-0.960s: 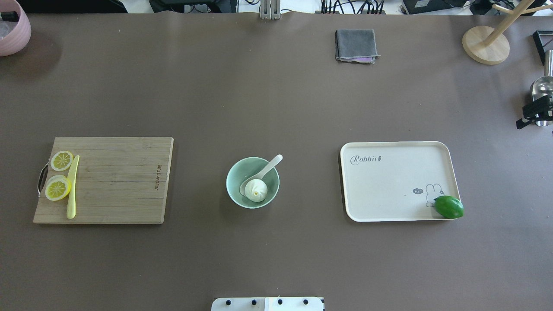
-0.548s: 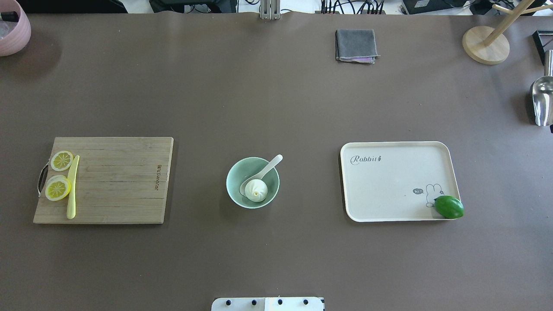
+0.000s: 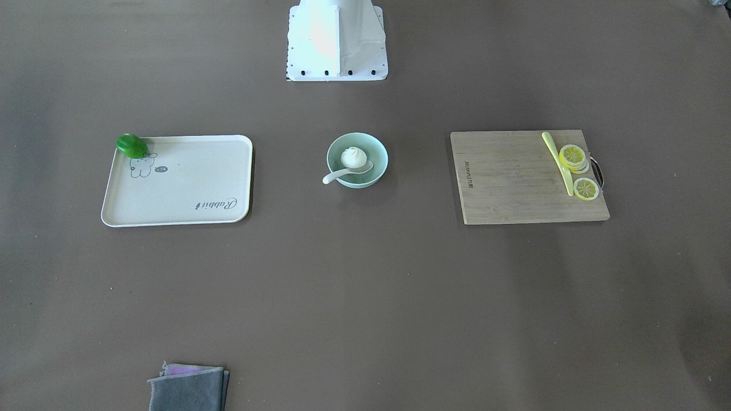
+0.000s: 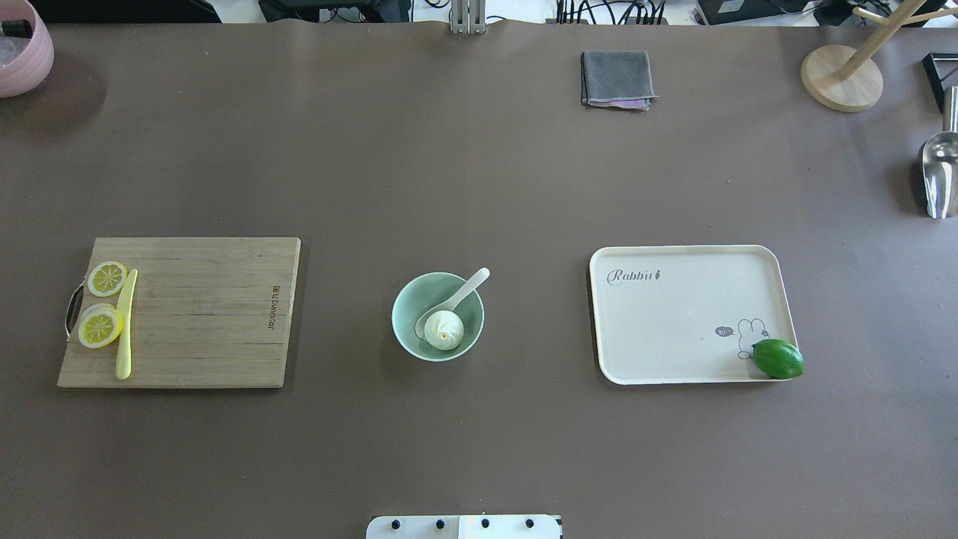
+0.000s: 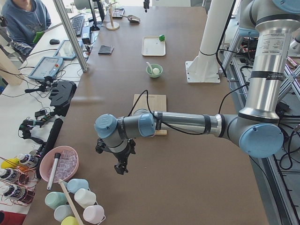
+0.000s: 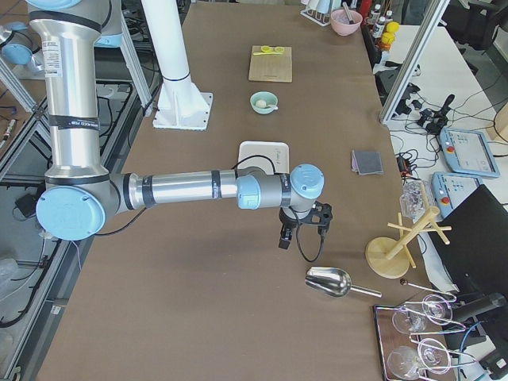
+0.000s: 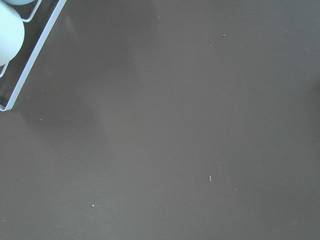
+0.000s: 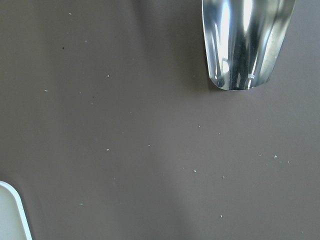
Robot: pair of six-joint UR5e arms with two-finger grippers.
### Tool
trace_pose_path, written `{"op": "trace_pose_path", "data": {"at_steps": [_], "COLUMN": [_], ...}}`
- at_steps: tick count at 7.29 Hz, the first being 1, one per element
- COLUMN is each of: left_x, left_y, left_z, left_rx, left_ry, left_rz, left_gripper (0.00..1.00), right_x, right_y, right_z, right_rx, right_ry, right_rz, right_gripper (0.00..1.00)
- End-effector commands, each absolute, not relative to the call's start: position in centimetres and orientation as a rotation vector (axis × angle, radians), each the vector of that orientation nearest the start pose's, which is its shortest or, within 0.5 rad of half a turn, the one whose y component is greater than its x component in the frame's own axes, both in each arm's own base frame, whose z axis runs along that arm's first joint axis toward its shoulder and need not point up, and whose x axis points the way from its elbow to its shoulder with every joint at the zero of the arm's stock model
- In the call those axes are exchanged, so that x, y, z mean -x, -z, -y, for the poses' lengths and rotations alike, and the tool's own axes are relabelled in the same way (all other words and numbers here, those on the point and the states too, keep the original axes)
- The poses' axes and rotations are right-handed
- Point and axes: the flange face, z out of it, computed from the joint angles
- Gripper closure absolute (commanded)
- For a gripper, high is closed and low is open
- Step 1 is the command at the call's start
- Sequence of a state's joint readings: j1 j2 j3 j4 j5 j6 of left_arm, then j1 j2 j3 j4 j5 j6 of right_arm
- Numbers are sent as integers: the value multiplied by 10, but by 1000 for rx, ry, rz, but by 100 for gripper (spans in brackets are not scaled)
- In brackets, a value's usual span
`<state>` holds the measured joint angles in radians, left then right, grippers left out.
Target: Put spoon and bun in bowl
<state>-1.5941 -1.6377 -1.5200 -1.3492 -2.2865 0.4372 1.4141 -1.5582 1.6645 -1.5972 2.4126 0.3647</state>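
The pale mint-green bowl point(image 4: 405, 314) stands at the table's middle. The white bun point(image 4: 444, 330) lies inside it. The white spoon point(image 4: 469, 285) has its scoop in the bowl beside the bun, and its handle leans over the far right rim. In the front-facing view the bowl point(image 3: 377, 154), bun point(image 3: 353, 157) and spoon point(image 3: 336, 176) show the same. My left gripper point(image 5: 121, 168) hangs over bare table far to the bowl's left. My right gripper point(image 6: 283, 242) hangs far to the bowl's right, near a metal scoop. I cannot tell whether either is open or shut.
A wooden cutting board point(image 4: 202, 314) holds lemon slices point(image 4: 100, 326) and a yellow knife point(image 4: 124, 329). A cream tray point(image 4: 673, 322) holds a green fruit point(image 4: 778, 358). A grey cloth point(image 4: 616, 78), metal scoop point(image 4: 938, 172), wooden stand point(image 4: 840, 77) and pink bowl point(image 4: 22, 52) sit at the edges.
A second ago my right gripper showed at the overhead view's right edge over the metal scoop; it has since left that view. Bowl, bun and spoon have not moved.
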Motion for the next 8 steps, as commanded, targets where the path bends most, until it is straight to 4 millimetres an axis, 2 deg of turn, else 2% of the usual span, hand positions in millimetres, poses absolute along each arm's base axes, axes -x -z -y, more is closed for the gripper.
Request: {"op": "trace_pose_path", "data": {"at_steps": [1,3,5,8], "left_x": [102,102,103,106], "left_y": [-683,-689,-699,-698], "left_z": [487,481,470,469], "left_rx": [17,73,86,82], "left_ry": [-275,-162,-152,-145], "left_rz": [-742,-741,-747,-745], "left_gripper": [2,2,2,2], "right_x": [22,21,21,22], "right_y": [-601,-601,-600,-600], "right_z": [506,507,508,508], "right_rx": [148,146,145,145], "right_ry": [-163,-168,-167,-168], "right_rz": [831,830,831,831], "right_gripper": [0,0,0,0]}}
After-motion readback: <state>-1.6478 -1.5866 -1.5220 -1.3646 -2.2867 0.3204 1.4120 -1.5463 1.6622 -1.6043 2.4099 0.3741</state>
